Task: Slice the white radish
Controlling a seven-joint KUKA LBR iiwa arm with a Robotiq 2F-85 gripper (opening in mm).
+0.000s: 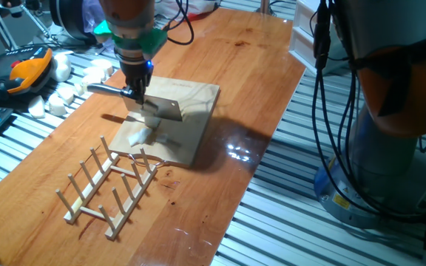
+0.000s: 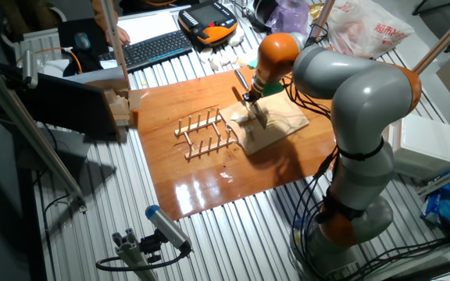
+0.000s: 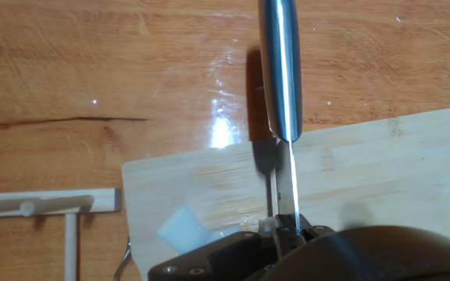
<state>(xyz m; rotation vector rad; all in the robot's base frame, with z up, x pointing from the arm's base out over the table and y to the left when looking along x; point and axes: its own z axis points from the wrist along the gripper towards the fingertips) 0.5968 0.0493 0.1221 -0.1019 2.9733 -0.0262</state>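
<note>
My gripper (image 1: 134, 92) is shut on a steel knife (image 1: 160, 108), handle pointing left and blade hanging over the wooden cutting board (image 1: 194, 103). A small white radish piece (image 1: 140, 136) lies on the board's near-left corner, just below and left of the blade. The hand view looks down the thin blade edge (image 3: 287, 176) and the shiny handle (image 3: 280, 70). There the white radish (image 3: 183, 229) sits left of the blade, apart from it. The other fixed view has the gripper (image 2: 252, 97) above the board (image 2: 283, 123). I cannot tell whether the blade touches the board.
A wooden peg rack (image 1: 109, 185) stands just in front of the board, its end rail (image 3: 45, 204) near the radish. A heap of blocky white chunks (image 1: 58, 92) and an orange pendant (image 1: 24, 72) lie at the table's far left. The arm's base (image 1: 390, 148) stands to the right.
</note>
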